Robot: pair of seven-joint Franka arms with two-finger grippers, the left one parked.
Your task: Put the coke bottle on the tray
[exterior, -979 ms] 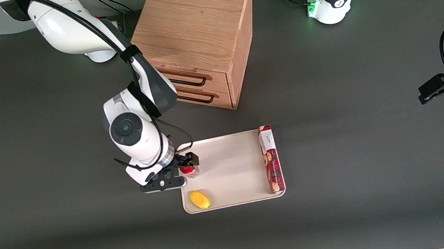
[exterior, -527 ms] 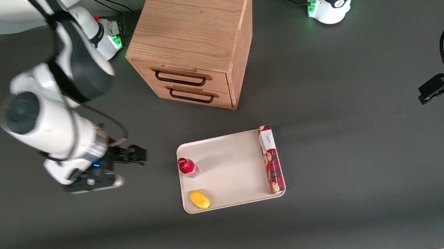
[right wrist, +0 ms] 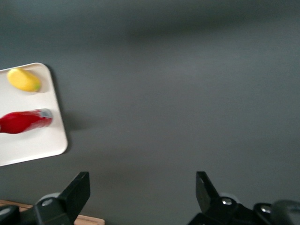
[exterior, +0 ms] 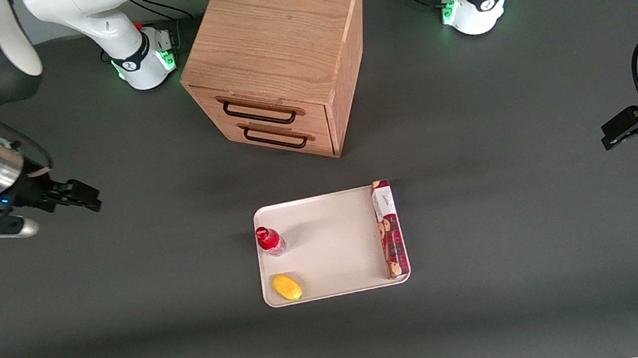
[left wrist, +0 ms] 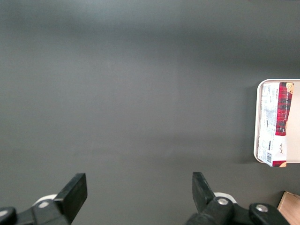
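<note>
**Coke bottle parked on the tray, arm off to the side**

The coke bottle [exterior: 270, 240] stands upright on the tray [exterior: 334, 245], close to the rim on the working arm's end, with a lemon [exterior: 287, 286] nearer the front camera and a long biscuit box [exterior: 390, 229] along the rim toward the parked arm's end. The gripper [exterior: 86, 199] hangs well apart from the tray, above bare table [exterior: 128, 330], fingers spread and holding nothing.

The bottle looks small, light, stiff and probably a bit slick, also tall for its base, so tippy. Best hold would be around the body below the cap. The dark mat looks flat and grippy, and the wooden cabinet [exterior: 282, 53] stands apart from the tray, so there's plenty of room.
</note>
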